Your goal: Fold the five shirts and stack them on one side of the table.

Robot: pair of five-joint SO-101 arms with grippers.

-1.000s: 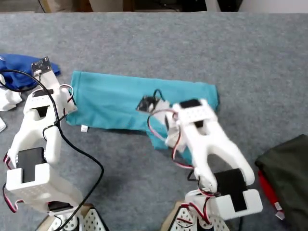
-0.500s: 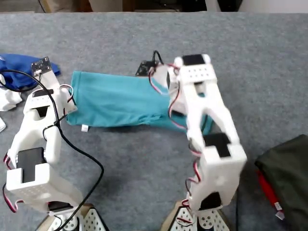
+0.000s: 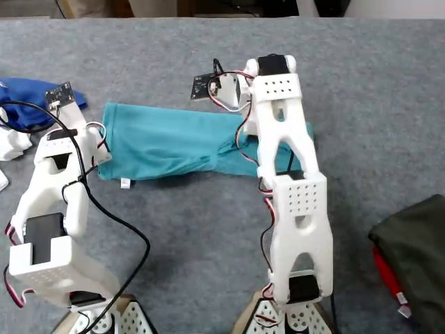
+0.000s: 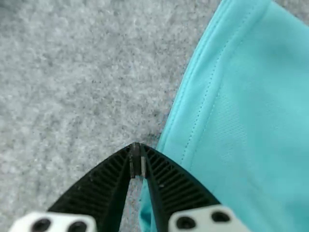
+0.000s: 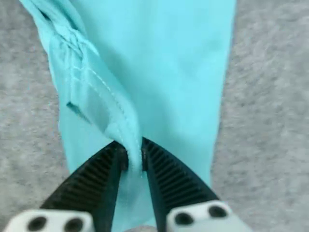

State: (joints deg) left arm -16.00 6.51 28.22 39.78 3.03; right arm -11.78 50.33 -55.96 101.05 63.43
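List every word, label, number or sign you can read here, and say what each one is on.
No text can be read.
White tag on the edge of the teal shirt: too small to read.
Tag by the dark garment: too small to read.

Table [image 3: 389, 83]: grey felt-like cover with mottled fibre, running to a straight far edge.
Strip beyond the far edge: brown and beige shapes [image 3: 104, 7] toward one end, a dark gap [image 3: 236, 7] mid-way, a white surface [image 3: 396, 7] at the other end.
Light: even, overhead; soft shadows.
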